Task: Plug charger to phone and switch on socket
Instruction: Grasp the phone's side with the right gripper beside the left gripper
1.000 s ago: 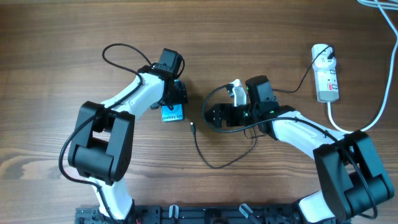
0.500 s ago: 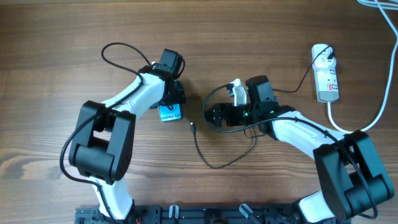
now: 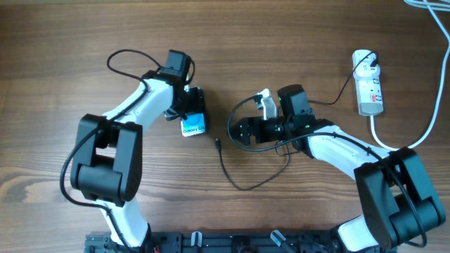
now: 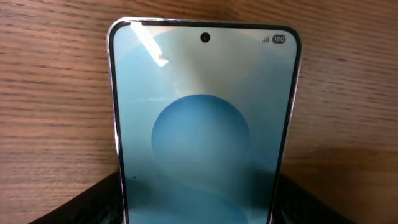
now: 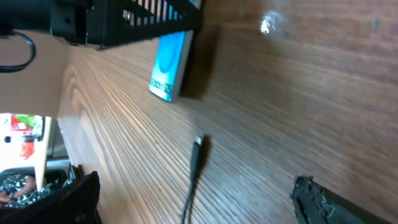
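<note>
Phone: pinched in left gripper jaws, slightly re-angled since a second ago; charger tip beside it, unplugged; right gripper jaws spread, empty

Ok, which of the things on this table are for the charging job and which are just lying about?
For the job: phone, charger, socket.
Just lying about: nothing on the wooden table.
</note>
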`<state>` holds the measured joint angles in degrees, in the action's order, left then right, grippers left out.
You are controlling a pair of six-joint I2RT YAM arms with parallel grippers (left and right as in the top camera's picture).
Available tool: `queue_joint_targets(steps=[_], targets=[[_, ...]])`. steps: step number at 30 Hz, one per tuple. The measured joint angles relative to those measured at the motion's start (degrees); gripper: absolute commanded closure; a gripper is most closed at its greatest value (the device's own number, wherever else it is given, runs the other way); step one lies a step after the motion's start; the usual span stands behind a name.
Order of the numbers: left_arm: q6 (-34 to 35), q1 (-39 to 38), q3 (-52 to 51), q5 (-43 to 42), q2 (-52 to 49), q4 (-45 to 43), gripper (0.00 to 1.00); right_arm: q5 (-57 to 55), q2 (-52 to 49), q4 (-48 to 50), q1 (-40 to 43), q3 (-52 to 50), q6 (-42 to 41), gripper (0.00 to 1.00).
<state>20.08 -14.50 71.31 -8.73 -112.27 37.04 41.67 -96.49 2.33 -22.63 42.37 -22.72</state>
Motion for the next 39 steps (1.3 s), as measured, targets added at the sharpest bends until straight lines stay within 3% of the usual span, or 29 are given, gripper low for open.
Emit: queue_joint_targets(steps=[6,10,15,23,36,39], targets=[[-2.4,3.61,-0.42,-21.2,-1.18,-1.33,0.27,-0.83,-0.13,11.08,-4.74,0.17,-6.05,0.02],[-4.42,3.65,-0.87,-27.21,-1.86,-1.09,0.27,-5.68,-1.92,12.0,-8.0,0.17,-9.35,0.02],[-5.42,3.65,-0.98,-29.57,-2.12,-0.83,0.27,-11.21,-5.29,16.37,-9.53,0.11,-12.9,0.13],[-7.85,3.65,-1.03,-32.7,-2.16,-0.83,0.26,-12.81,-9.33,19.8,-9.53,0.22,-17.57,0.61],[-8.07,3.21,-1.05,-32.96,-2.16,-1.73,0.23,-10.62,-9.33,23.93,-9.53,0.22,-20.81,0.63],[-8.07,1.51,-1.05,-32.98,-2.16,-2.54,0.22,-10.62,-9.33,23.28,-9.53,0.2,-21.0,0.81]])
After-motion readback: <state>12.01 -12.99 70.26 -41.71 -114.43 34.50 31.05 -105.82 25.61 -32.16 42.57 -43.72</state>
